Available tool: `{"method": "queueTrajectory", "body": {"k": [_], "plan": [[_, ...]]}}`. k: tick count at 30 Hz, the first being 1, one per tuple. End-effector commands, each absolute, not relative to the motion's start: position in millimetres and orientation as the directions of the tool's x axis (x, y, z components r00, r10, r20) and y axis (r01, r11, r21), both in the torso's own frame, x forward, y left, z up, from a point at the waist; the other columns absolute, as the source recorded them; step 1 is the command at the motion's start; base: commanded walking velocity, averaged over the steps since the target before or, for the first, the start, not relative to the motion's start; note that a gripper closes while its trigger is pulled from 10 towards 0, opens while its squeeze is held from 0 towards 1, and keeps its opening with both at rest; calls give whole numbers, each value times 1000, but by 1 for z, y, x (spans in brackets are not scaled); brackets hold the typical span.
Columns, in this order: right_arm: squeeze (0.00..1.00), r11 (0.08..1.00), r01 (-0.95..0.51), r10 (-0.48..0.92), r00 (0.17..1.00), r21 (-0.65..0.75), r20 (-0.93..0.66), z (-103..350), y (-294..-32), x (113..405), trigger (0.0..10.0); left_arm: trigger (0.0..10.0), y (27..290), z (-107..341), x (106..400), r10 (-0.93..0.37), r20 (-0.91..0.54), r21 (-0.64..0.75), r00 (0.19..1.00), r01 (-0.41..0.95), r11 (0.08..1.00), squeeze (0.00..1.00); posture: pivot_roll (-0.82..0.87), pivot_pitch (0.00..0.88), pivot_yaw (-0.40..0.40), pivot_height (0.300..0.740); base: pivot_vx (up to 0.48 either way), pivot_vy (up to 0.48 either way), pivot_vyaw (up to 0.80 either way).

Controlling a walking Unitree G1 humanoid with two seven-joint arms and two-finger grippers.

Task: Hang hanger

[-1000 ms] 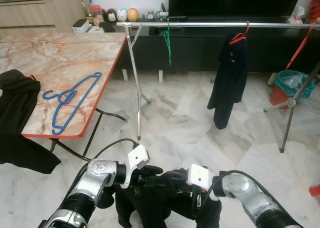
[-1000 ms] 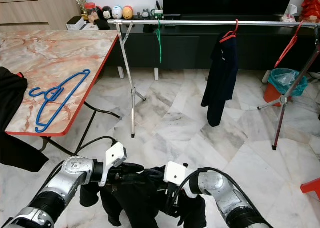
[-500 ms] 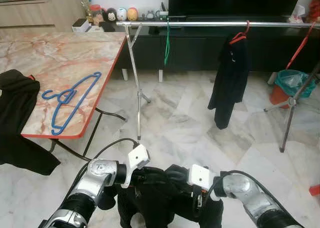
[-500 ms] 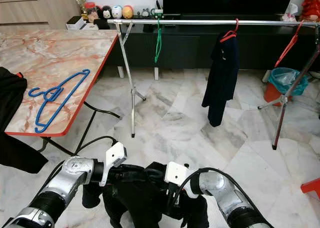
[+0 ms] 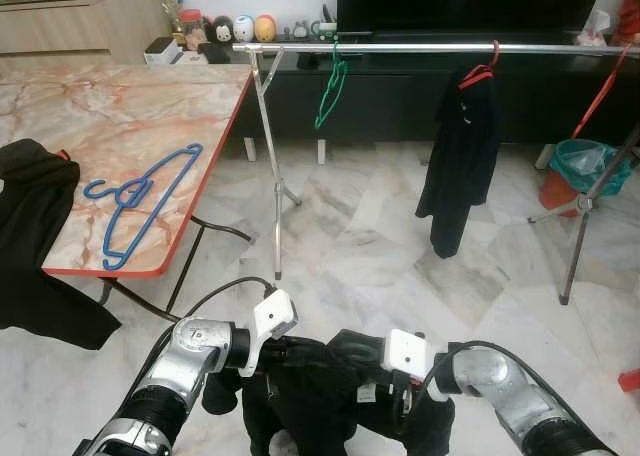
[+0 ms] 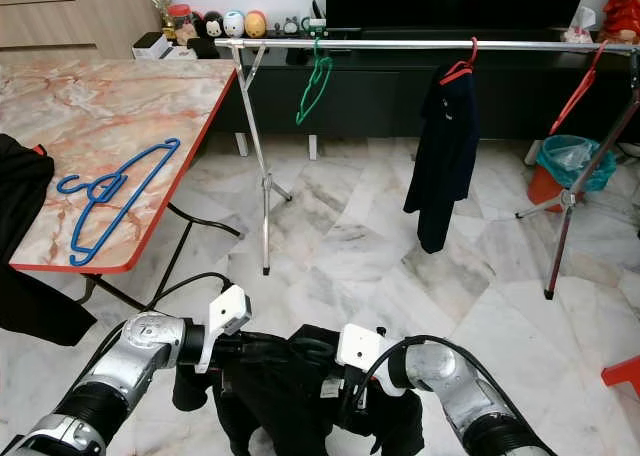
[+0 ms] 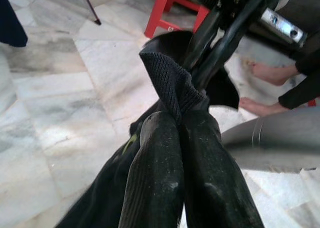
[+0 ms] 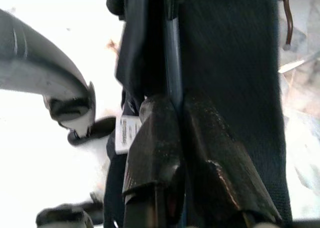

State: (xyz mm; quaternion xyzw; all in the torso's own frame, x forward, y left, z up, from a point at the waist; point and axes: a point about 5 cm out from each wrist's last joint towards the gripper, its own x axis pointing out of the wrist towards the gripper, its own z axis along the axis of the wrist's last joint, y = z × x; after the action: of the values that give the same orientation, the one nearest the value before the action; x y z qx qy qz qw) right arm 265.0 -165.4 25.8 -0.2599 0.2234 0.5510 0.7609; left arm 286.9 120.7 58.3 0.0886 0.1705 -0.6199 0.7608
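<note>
Left eye view: garment (image 5: 320, 396) at 6 o'clock, low between both arms.
Left gripper (image 7: 175, 118): pinched on garment.
Right gripper (image 8: 175, 118): clamped on garment.
Progress: rail (image 5: 420, 48) at 12 o'clock, hanging not yet done.

1. A black cloth (image 5: 35, 241) is draped over the edge of the marble table (image 5: 120, 116).
2. Small toys (image 5: 243, 28) are lined up on the dark cabinet (image 5: 400, 101).
3. A green bag is being held inside the orange bin (image 5: 575, 171).
</note>
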Motion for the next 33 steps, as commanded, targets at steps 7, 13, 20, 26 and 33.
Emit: {"method": "queueTrajectory", "body": {"k": [7, 13, 20, 26, 33], "plan": [[0, 243, -957, 706, 288, -161, -647, 27, -178, 260, 0, 0, 135, 52, 291, -849, -482, 9, 219, 969, 245, 0, -12, 8, 41, 740, 0, 0, 0], [0, 222, -964, 694, 263, -149, -670, 24, -185, 253, 0, 0, 144, 53, 301, -786, -515, 130, 341, 938, 321, 0, -11, 6, 43, 740, 0, 0, 0], [0, 219, -964, 683, 260, -149, -683, 23, -190, 250, 0, 0, 148, 52, 305, -751, -526, 193, 399, 916, 351, 0, -13, 5, 45, 740, 0, 0, 0], [0, 257, -951, 646, 301, -172, -701, 25, -201, 252, 0, 0, 157, 44, 298, -738, -583, 173, 341, 939, 297, 0, -14, 5, 46, 740, 0, 0, 0], [0, 283, -930, 535, 356, -234, -766, 18, -218, 254, 0, 0, 165, 43, 290, -759, -608, 77, 233, 969, 235, 0, -10, 7, 46, 740, 0, 0, 0]]}}
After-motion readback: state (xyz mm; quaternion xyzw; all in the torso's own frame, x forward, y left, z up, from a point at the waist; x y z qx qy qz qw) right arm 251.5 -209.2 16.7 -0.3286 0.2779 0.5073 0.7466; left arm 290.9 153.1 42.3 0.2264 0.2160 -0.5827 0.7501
